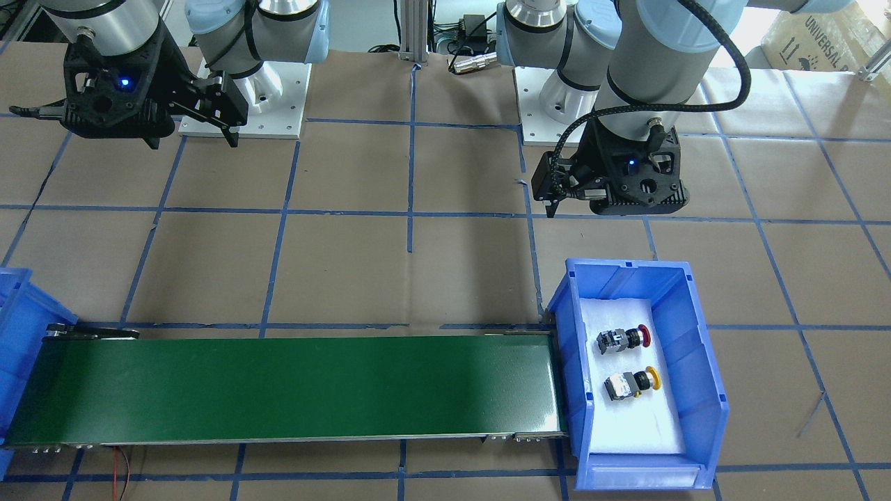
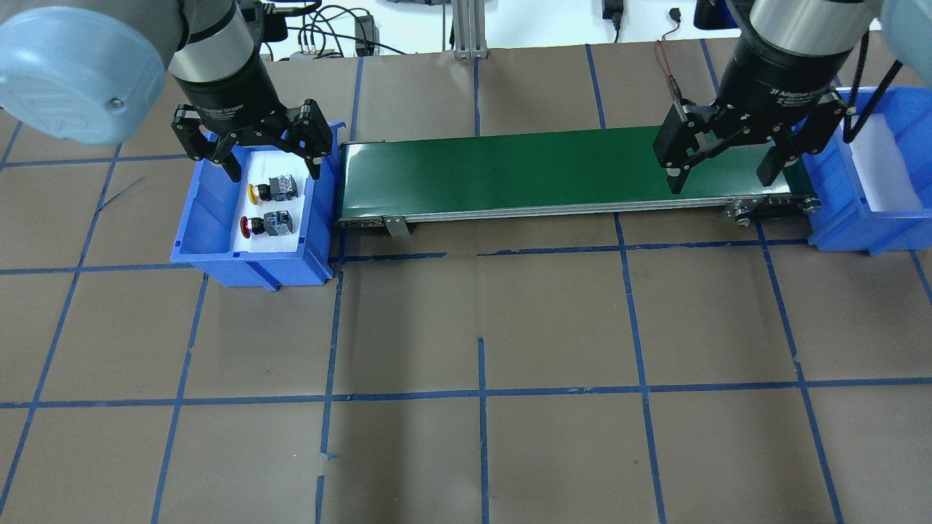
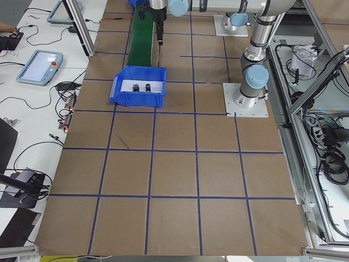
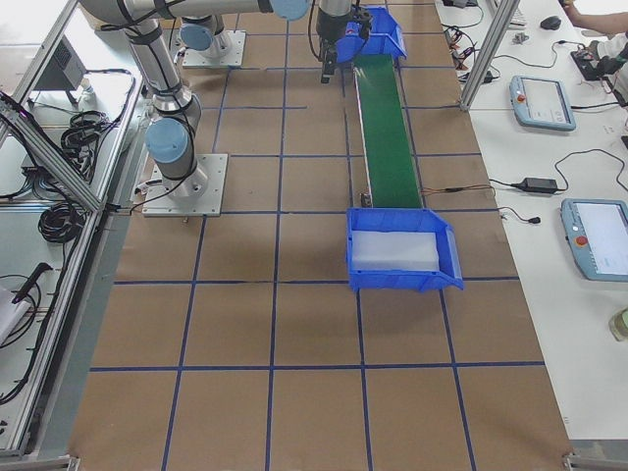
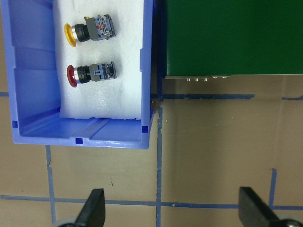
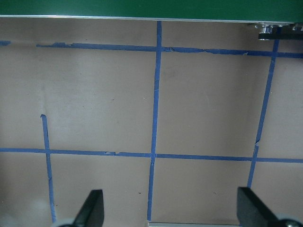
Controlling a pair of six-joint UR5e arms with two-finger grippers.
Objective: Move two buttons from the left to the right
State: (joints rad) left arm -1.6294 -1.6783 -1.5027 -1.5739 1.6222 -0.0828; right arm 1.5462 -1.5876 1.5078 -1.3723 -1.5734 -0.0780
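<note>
Side by side on white foam [image 2: 301, 237] in the left blue bin [image 2: 211, 218], at the green conveyor belt [image 2: 510, 171]'s left end: red button [image 2: 266, 222] and yellow button [image 2: 274, 188], caps turned away from the belt. Raised on the robot's side of that bin: left gripper [image 2: 275, 169], fingers spread apart, empty. Raised near the belt's right end and right blue bin [image 2: 866, 218]: right gripper [image 2: 721, 182], fingers apart, empty, marked "2F Adaptive Gripper". Beyond the counter [image 2: 480, 437], a cardboard box [image 1: 814, 35] printed "UNIVERSAL".

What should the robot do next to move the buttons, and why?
Probably bring the open left hand over the bin and lower it around the red button. It and the yellow button lie there untouched; the hand is empty, and red lies nearer it.
</note>
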